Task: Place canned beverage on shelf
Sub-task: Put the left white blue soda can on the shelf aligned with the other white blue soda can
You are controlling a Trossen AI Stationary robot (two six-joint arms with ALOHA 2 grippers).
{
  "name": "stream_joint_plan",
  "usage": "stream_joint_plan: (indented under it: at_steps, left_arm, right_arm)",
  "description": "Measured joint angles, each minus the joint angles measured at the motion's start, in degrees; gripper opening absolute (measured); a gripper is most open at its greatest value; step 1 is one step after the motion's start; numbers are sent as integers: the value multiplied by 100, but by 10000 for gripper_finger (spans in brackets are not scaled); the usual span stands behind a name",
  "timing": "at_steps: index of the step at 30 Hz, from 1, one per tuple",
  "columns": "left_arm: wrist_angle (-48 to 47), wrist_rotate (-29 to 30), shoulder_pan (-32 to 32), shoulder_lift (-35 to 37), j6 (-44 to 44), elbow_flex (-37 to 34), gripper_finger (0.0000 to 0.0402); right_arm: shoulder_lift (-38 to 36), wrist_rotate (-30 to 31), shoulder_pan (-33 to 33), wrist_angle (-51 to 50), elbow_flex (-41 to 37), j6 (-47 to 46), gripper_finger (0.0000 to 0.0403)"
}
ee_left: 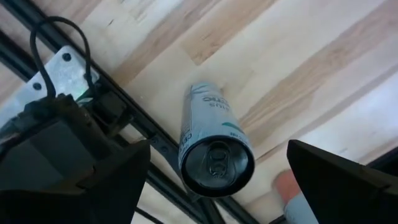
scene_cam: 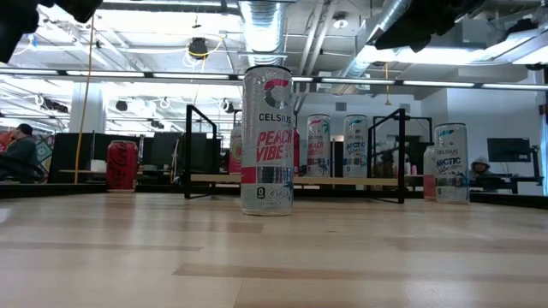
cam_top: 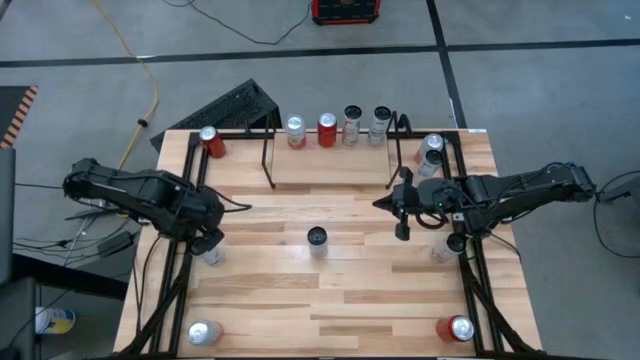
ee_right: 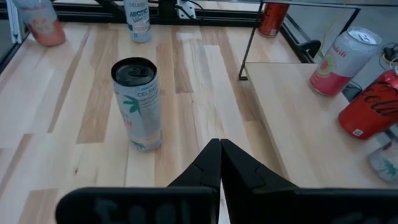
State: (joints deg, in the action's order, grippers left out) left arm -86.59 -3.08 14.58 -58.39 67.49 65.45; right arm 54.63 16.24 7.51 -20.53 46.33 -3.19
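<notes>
Bright, even overhead light; soft shadows, blurred near tabletop [scene_cam: 274,274]

Black keyboard [cam_top: 232,108]; yellow cable [cam_top: 137,60]

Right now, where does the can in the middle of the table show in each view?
High: the middle can stands at the table's centre, in front of the shelf.
Low: large, at the picture's centre, with the shelf behind it.
Left wrist: not in it; that is another can.
Right wrist: left of centre, with the shelf at the right.
Shared landmark: the shelf.
</notes>
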Motion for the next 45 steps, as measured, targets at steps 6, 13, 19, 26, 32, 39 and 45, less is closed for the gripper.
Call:
stream_joint_plan:
  at_steps: [6, 13, 19, 26, 32, 39, 45]
  left_arm:
    - [25, -108, 132, -48, 636, -302, 364]
    - [301, -303, 163, -46, 974, -664, 364]
    - [359, -369, 163, -82, 1131, -664, 364]
    - [317, -379, 203, -219, 1203, -664, 364]
    - [581, -749, 330, -400, 1228, -1041, 364]
    - [956, -788, 342, -398, 1063, -1329, 364]
    - [1003, -773, 342, -385, 984, -1329, 356]
  right_arm:
    - [2, -293, 0, 2, 0, 156, 30]
    - [2, -432, 0, -1, 0, 267, 31]
    - [2, -436, 0, -3, 0, 326, 30]
    - [2, -438, 0, -24, 0, 351, 31]
    - [2, -439, 0, -42, 0, 400, 31]
    - [2, -441, -4, -42, 0, 525, 31]
    - [2, -442, -4, -43, 0, 484, 31]
